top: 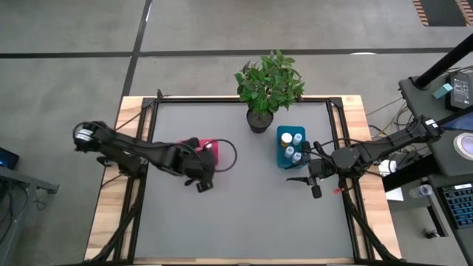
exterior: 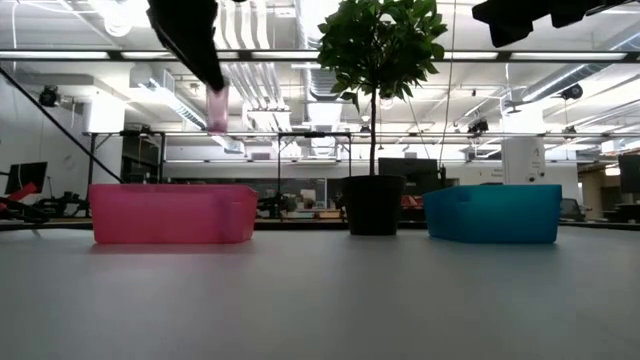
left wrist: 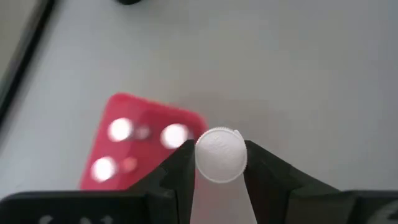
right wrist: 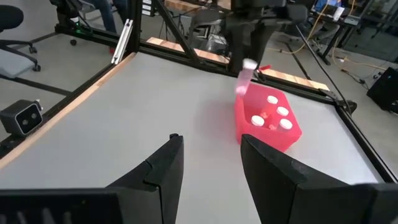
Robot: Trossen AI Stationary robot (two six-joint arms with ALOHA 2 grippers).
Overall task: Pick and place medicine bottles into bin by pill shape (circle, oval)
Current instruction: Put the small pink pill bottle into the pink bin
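My left gripper [left wrist: 221, 180] is shut on a small medicine bottle [exterior: 217, 108] with a white cap and a pinkish body. It hangs high above the table beside the red bin [top: 214, 153]. That bin [left wrist: 140, 149] holds several white-capped bottles. The teal bin [top: 290, 146] at the right also holds bottles [top: 293, 145]. My right gripper [right wrist: 211, 155] waits open in front of the teal bin, with nothing between its fingers. My left gripper pinches the bottle between its two fingers at the white cap [left wrist: 221, 155], one finger on each side. The fingers slant down from above and lie along the bottle. The body [right wrist: 241, 87] hangs below the fingertips, slightly tilted and clear of table and bin.
A green plant in a dark pot [top: 260, 118] stands at the table's far edge between the two bins. A black frame [top: 244, 101] runs along the table's edges. The grey mat [top: 244, 214] toward the near edge is free room.
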